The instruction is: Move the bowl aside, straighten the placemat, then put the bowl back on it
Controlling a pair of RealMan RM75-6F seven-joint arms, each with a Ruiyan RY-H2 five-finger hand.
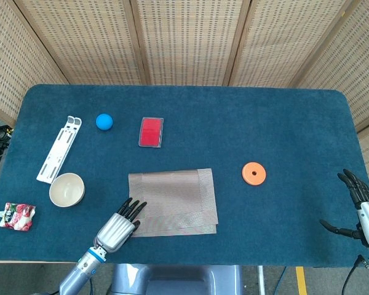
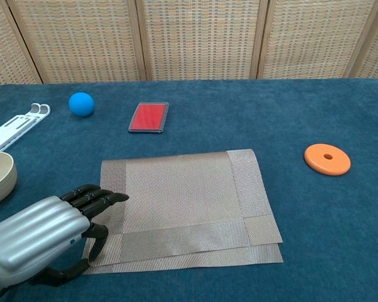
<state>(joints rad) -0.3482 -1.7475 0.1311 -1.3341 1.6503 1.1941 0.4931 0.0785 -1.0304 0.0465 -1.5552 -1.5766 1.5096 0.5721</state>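
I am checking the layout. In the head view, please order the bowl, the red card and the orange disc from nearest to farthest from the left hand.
From the left hand:
1. bowl, to its left
2. red card, beyond the placemat
3. orange disc, far right

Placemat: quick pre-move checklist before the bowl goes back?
1. Bowl off the placemat: ok, it sits on the table to its left.
2. Placemat flat: not ok, the near edge shows a doubled layer.
3. Placemat squared to the table edge: not ok, slightly skewed.
4. Left hand free: not ok, fingertips on the mat's near-left corner.
5. Right hand clear: ok, open at the far right edge.
6. Orange disc clear of the mat: ok.
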